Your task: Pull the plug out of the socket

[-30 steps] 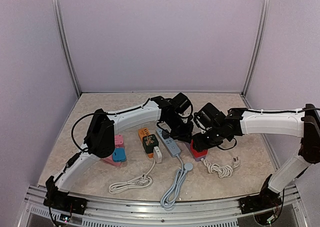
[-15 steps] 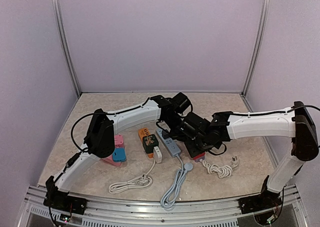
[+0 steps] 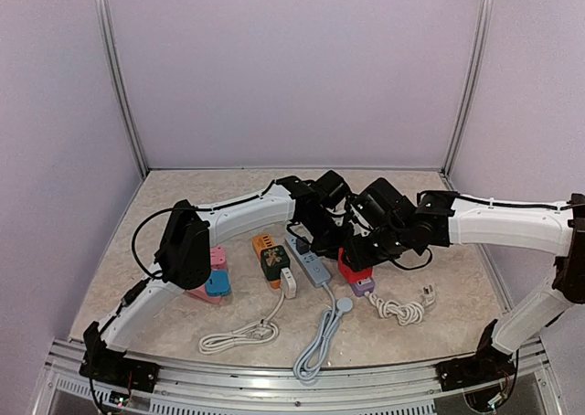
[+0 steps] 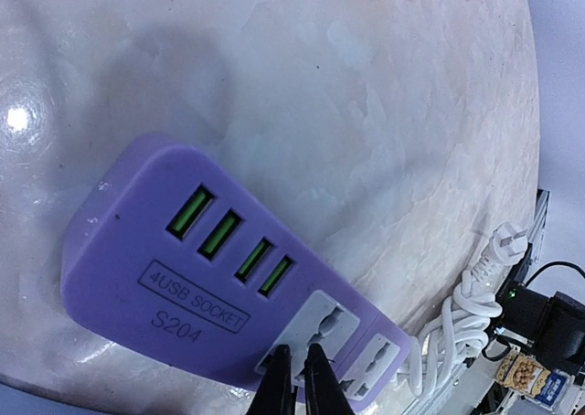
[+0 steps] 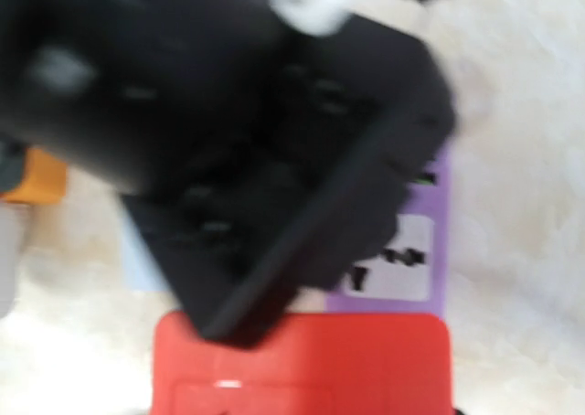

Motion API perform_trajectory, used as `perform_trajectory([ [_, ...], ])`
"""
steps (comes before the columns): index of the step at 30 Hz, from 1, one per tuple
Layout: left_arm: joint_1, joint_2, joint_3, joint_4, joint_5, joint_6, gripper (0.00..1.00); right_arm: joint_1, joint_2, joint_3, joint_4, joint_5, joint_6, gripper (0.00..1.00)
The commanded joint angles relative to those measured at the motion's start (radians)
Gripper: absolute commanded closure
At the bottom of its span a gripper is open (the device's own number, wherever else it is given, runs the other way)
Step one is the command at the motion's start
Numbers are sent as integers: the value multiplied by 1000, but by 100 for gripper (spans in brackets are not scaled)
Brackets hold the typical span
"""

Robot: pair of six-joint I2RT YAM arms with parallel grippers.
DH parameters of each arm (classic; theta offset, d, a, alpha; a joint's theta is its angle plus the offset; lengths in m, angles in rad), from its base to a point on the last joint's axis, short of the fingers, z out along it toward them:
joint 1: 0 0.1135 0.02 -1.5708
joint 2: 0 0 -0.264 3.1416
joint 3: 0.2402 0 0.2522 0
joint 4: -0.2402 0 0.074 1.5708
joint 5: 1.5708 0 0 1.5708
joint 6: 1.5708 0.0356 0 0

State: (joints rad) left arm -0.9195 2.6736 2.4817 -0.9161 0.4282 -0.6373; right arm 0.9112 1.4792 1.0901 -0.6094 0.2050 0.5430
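R gripper [image 3: 360,250] moved right, over red plug [image 3: 350,267] on socket [image 3: 364,287].

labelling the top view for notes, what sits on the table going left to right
pink and blue socket block -> orange power strip -> grey power strip -> red plug -> coiled white cord

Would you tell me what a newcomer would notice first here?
At the centre, a red plug sits on a purple socket strip. The left gripper, shut, rests on the strip, while the right gripper hangs at the plug. Coiled white cables lie nearer the front.
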Motion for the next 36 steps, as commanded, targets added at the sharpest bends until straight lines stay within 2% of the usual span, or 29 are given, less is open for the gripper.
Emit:
perform_trajectory([
  [1,-20,188,-91,-167,-145,5,93,67,-4,80,83,44,-28,86],
  [7,-22,176,-90,-165,-147,8,93,54,-34,82,43,101,3,86],
  [16,2,112,-46,-170,-150,27,93,-92,-153,31,6,57,-6,85],
  [22,26,29,75,-179,-154,70,88,-262,-194,-19,109,-53,-27,84],
  [26,37,-48,89,-169,-166,87,87,-367,-152,-32,232,-147,-36,84],
  [30,39,-148,33,-158,-196,106,87,-459,-79,-23,357,-265,-29,85],
  [36,57,-356,-188,-100,-239,114,84,-551,84,11,510,-368,-15,85],
])
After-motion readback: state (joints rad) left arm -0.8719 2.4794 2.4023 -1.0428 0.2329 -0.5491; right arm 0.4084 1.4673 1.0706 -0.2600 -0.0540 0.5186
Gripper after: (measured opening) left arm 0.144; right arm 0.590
